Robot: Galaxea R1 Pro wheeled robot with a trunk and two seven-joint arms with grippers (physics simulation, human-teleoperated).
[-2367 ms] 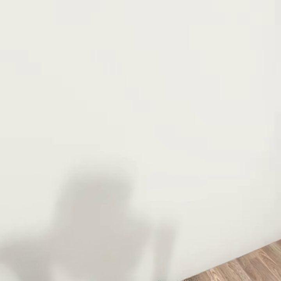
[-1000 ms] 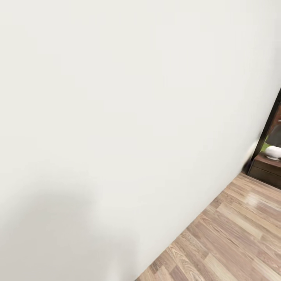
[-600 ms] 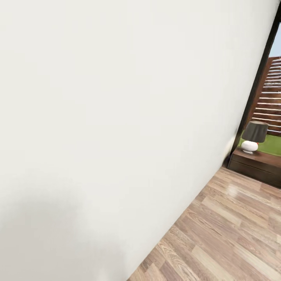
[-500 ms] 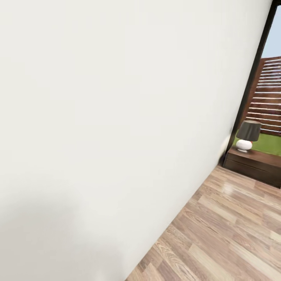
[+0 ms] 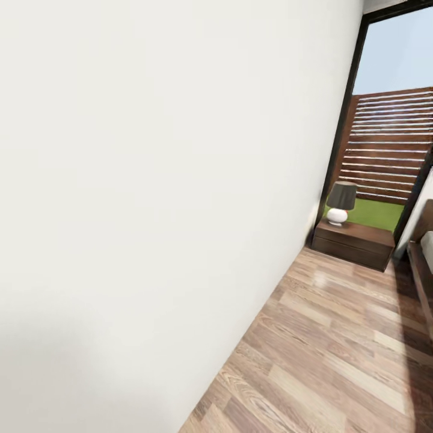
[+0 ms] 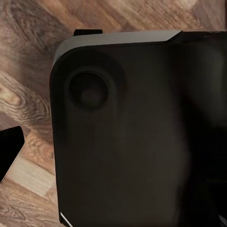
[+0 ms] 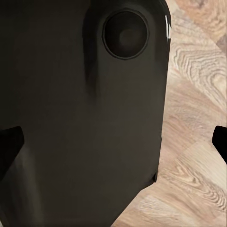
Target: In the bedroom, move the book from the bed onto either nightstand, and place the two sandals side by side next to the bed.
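Head view: robot close beside a white wall, looking along it down a strip of wood-plank floor toward the far end of the bedroom. There a low dark-brown cabinet stands against the wall under a tall dark-framed window; a small lamp with a dark shade and white base sits on its top. This cabinet is the nightstand, beside the head of the bed. At the right edge, a sliver of the bed: dark wooden frame and a bit of pale mattress. Book and sandals not sighted; the book is presumably on the mattress beyond the edge of the view. Both wrist views look down on dark robot bodywork over the floor. In the right wrist view, dark tips at opposite edges may be the right gripper's fingers, set wide, but cannot tell for sure; left gripper's opening likewise cannot tell. Judgement on handling: a thin paperback should be light and slightly flexible, lying flat on a soft mattress that yields, so take it by one edge, pinching across the cover. Sandals thin and flat; grip by a strap or the sole edge.
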